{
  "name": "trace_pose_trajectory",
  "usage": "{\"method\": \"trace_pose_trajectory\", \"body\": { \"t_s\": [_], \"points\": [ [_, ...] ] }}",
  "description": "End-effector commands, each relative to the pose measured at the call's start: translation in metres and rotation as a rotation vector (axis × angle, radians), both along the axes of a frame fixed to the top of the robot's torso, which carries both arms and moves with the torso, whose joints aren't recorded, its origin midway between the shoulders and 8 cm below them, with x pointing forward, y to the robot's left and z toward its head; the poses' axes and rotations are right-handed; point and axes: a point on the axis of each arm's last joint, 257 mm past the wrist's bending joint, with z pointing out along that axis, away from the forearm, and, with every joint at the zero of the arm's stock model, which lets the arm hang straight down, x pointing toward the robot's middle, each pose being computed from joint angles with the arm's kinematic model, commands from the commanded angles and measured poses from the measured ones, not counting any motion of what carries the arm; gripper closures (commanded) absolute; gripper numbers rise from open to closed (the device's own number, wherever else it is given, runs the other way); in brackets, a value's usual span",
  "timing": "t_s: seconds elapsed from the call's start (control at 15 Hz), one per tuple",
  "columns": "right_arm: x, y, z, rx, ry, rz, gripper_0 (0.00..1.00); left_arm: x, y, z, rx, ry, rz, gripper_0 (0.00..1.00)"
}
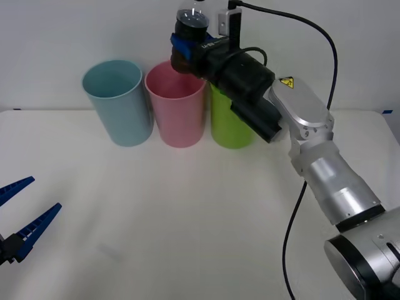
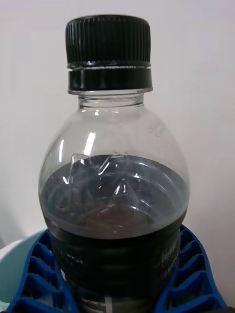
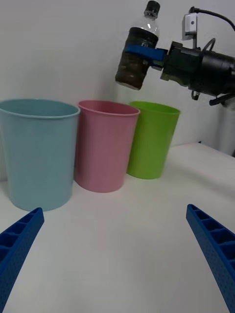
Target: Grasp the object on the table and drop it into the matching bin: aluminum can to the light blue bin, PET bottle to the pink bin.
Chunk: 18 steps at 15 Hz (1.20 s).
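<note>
The right gripper (image 1: 182, 49) is clamped on the bottle (image 1: 190, 25) above the pink bin (image 1: 176, 112) — centre over the mouth before releasing. The left gripper (image 1: 22, 212) waits, spread wide.

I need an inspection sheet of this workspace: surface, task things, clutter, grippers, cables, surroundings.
Surface: white table, bare in front.
Job's things: PET bottle held in the air above the pink bin; light blue bin beside it.
Clutter: lime green bin on the pink bin's other side.
Grippers: right gripper shut on the bottle; left gripper open, raised well over the table.
Cables: black cable along the right arm.
Surroundings: plain white wall.
</note>
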Motion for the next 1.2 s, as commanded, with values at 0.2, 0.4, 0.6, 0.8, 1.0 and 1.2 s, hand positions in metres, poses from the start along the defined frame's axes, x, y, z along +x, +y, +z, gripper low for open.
{"method": "trace_pose_trajectory", "body": {
  "t_s": [0.2,0.4,0.6,0.8,1.0,1.2],
  "points": [
    [0.016,0.027,-0.005,-0.014,0.036,-0.025,1.0,0.0,0.0,0.0,0.0,0.0,0.0,0.0],
    [0.018,0.033,-0.009,-0.037,0.03,-0.058,1.0,0.0,0.0,0.0,0.0,0.0,0.0,0.0],
    [0.017,0.035,-0.01,-0.046,0.025,-0.058,1.0,0.0,0.0,0.0,0.0,0.0,0.0,0.0],
    [0.017,0.035,-0.01,-0.051,0.022,-0.058,0.89,0.0,0.0,0.0,0.0,0.0,0.0,0.0],
    [0.017,0.036,-0.01,-0.057,0.016,-0.057,0.0,0.0,0.0,0.0,0.0,0.0,0.0,0.0],
    [0.017,0.035,-0.011,-0.058,0.016,-0.059,0.0,0.0,0.0,0.0,0.0,0.0,0.0,0.0]
  ]
}}
